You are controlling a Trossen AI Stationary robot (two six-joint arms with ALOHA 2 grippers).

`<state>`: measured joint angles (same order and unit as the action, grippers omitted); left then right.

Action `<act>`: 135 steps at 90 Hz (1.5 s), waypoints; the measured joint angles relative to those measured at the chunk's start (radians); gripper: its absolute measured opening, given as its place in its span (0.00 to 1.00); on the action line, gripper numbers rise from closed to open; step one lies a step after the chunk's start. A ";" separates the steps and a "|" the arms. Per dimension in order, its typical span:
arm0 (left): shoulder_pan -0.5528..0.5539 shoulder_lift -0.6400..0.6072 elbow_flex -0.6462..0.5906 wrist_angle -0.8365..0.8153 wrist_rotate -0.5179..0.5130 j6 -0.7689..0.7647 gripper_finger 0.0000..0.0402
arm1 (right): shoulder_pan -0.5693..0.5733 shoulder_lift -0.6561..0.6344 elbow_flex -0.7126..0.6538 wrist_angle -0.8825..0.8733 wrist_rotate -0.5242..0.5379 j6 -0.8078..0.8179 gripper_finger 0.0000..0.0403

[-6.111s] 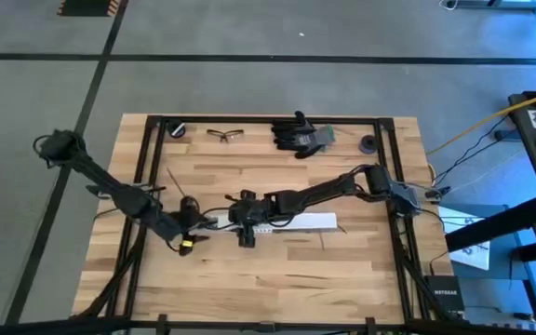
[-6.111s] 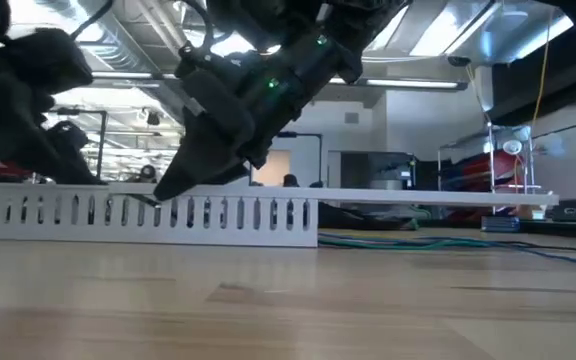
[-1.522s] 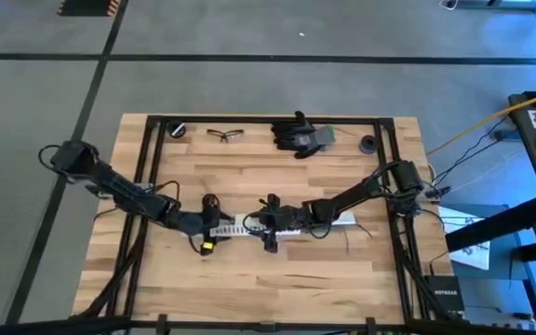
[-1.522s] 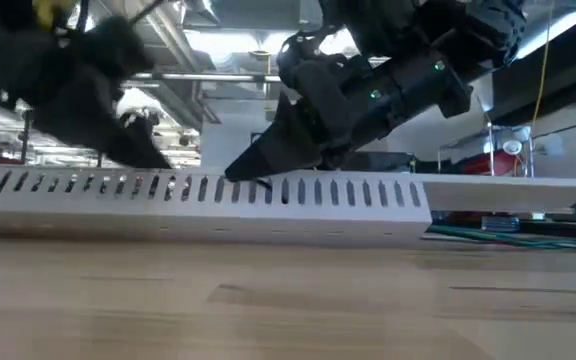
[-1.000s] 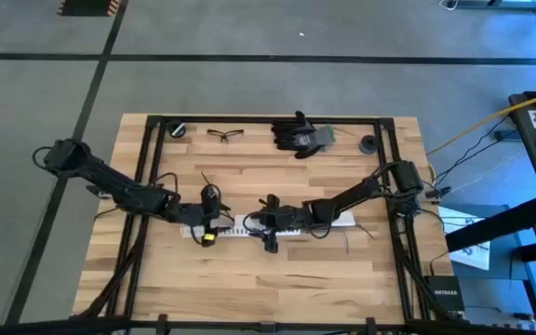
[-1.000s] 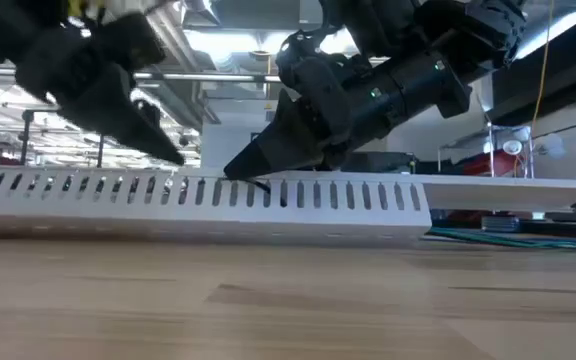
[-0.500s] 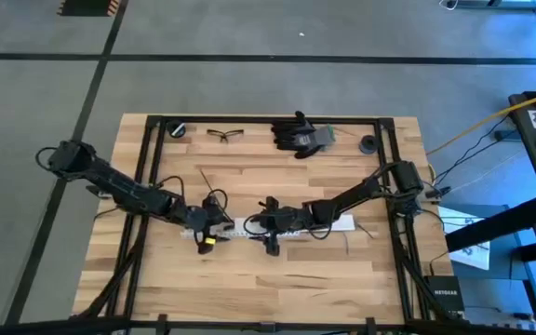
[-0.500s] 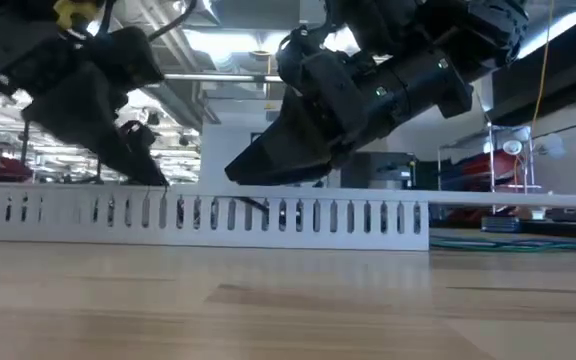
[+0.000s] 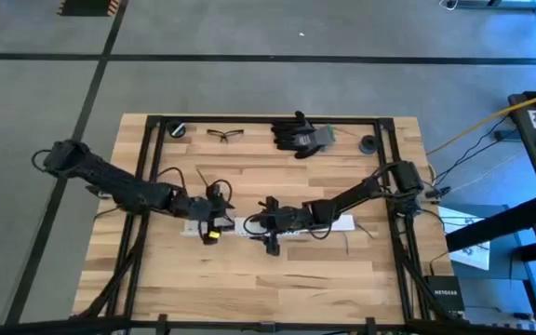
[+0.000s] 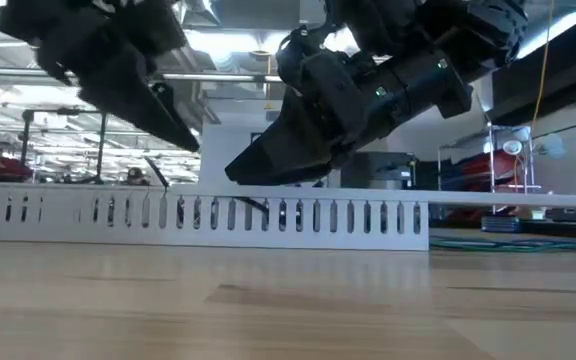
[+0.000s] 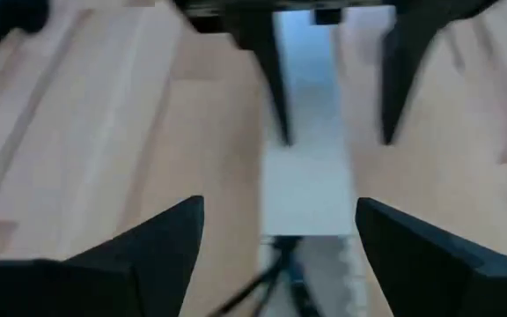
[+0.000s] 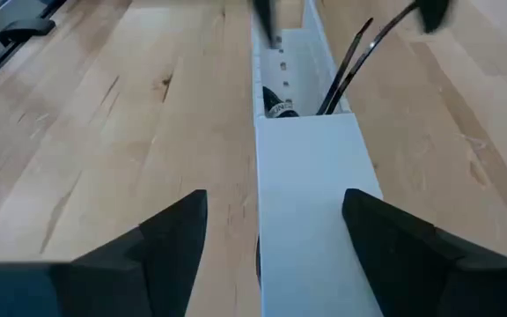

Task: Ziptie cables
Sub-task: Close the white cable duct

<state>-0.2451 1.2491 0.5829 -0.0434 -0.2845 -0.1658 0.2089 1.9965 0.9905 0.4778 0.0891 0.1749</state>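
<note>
Your two grippers face each other over the long white slotted plastic duct [image 9: 277,226].
Left gripper [image 9: 220,221] and right gripper [image 9: 252,223] spread wide, empty; thin dark cables [image 12: 346,66], apparently, poke from the duct.

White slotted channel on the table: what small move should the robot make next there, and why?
Probably lower the left hand and close it on the cables. Both hands are open and face each other above the white channel. The right hand straddles its covered part, and the dark cables stick up loose from the open part.
</note>
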 joint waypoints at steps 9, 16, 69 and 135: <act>0.037 0.000 0.030 -0.003 0.060 0.013 0.70 | 0.000 0.000 0.000 0.000 -0.001 0.000 0.63; 0.064 0.000 0.037 -0.007 0.140 0.013 0.70 | 0.000 0.000 0.000 0.000 -0.002 0.000 0.63; 0.009 0.071 -0.020 -0.043 0.260 -0.139 0.70 | 0.000 0.000 0.000 -0.004 -0.022 -0.002 0.63; -0.149 0.289 -0.024 0.171 -0.093 -0.189 0.70 | 0.000 0.000 -0.001 0.002 -0.002 -0.001 0.63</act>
<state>-0.3936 1.5383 0.5585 0.1277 -0.3779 -0.3548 0.2092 1.9965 0.9897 0.4793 0.0868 0.1741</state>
